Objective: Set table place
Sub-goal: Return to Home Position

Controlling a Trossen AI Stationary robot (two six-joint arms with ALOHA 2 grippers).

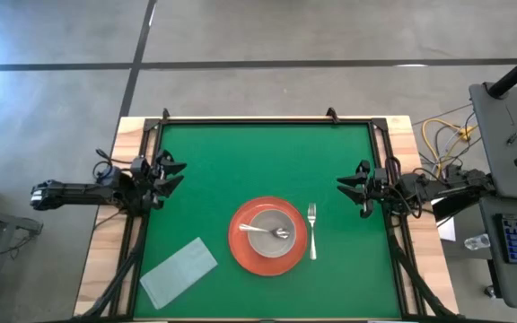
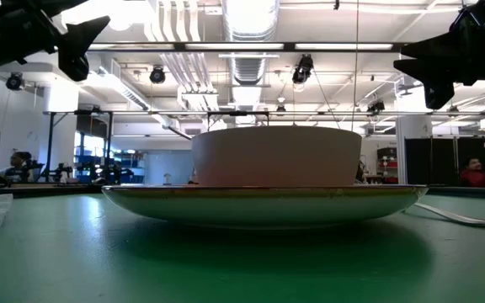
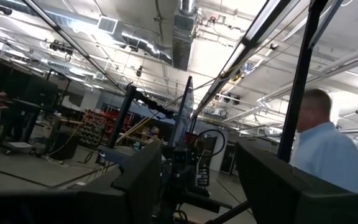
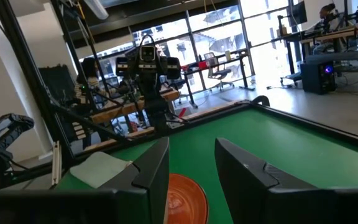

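— Fingers first: how did yours stand?

— Apart on both sides. My left gripper (image 1: 178, 174) hung over the left edge of the table (image 1: 267, 152), its fingers (image 3: 138, 180) partly open with nothing between them. My right gripper (image 1: 348, 190) hovered over the right edge, its fingers parted by a narrower gap, and it held nothing either. Both pointed inward across the green top.

— And the place setting?

— It sat in the lower half of the high view, a little right of centre, between my two arms and well apart from both grippers. The orange-red plate (image 1: 238, 240) lay flat on the green, and the grey bowl (image 1: 260, 220) stood in the middle of it. The spoon (image 1: 277, 233) rested inside the bowl. The fork (image 1: 311, 231) lay just beside the plate, on the side toward my right arm, with its tines pointing toward the far edge.

— Anything else on the top?

— A pale rectangular sheet (image 1: 179, 270) lay at an angle nearer my left arm, apart from the plate.

— And beyond the table?

— A person (image 3: 325, 155) in a light blue shirt stood in the room past my left fingers.
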